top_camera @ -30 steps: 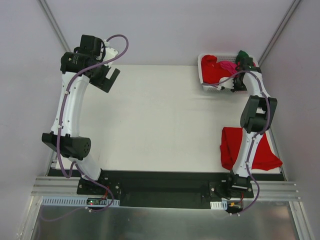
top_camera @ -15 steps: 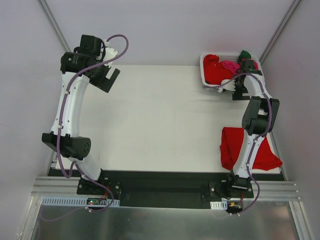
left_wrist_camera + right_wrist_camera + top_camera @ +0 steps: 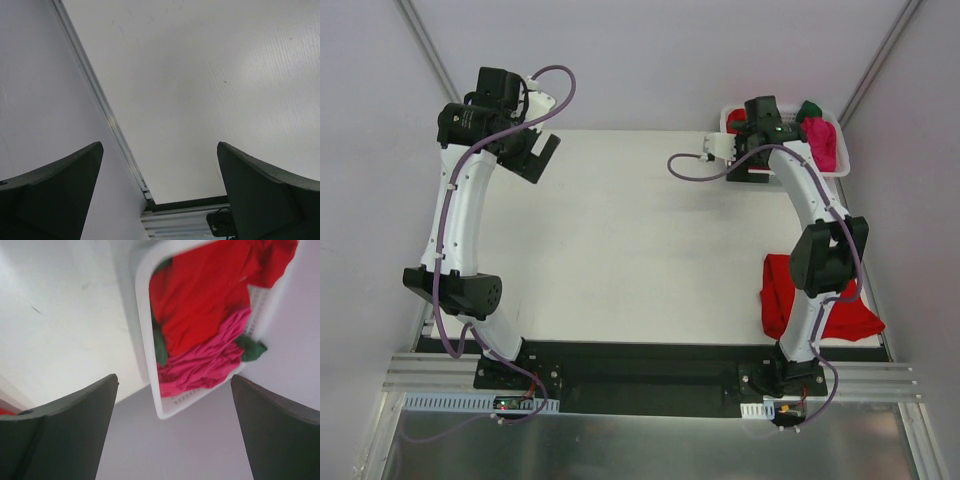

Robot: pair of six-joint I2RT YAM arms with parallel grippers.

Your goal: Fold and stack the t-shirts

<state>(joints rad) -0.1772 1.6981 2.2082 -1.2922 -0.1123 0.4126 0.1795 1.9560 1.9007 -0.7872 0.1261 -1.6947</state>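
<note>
Caught the right fingers spread wide apart with nothing in them, hanging at the left side of the white basket in the far right corner of the surface. Couldn't make out any contact with the rim either way. Saw most of the t-shirts heaped in that basket: a bright red t-shirt taking the biggest share, a magenta-pink t-shirt bunched right against it, and bits of dark green t-shirt poking out along the edges. Spotted a second red t-shirt lying out on the surface at the near right, partly hidden behind the right arm and well apart from the basket. Looked fairly flat, with an uneven outline. Found the left fingers wide open too, holding nothing, up over the far left corner, well away from every shirt.
</note>
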